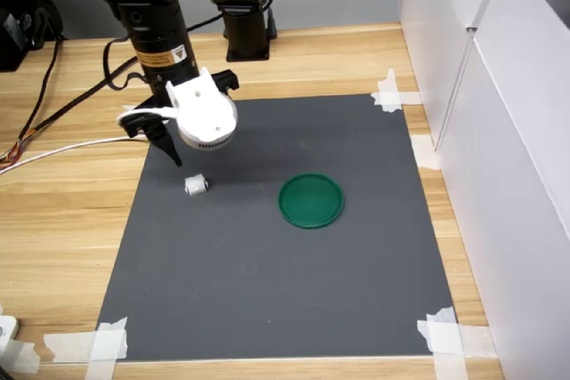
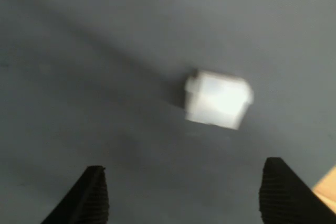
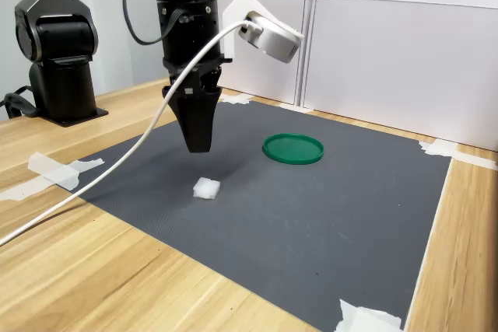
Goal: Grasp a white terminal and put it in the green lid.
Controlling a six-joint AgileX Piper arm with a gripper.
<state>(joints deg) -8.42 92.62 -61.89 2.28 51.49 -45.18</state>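
The white terminal [image 1: 196,186] [image 3: 206,187] lies on the dark grey mat [image 1: 285,291], apart from everything else. In the wrist view the white terminal [image 2: 218,99] is blurred and sits ahead of the two black fingers [image 2: 92,198], not between them. My gripper [image 1: 169,147] [image 3: 200,142] [image 2: 186,198] hangs point-down just above the mat, slightly behind the terminal, open and empty. The green lid [image 1: 311,200] [image 3: 292,148] lies flat and empty toward the first exterior view's right of the terminal.
A black robot base [image 1: 240,6] [image 3: 58,44] stands on the wooden table beyond the mat. White walls [image 1: 499,131] [image 3: 389,60] border one side. A white cable [image 1: 62,153] [image 3: 101,176] trails from the wrist camera. Tape strips [image 1: 107,340] hold the mat's corners.
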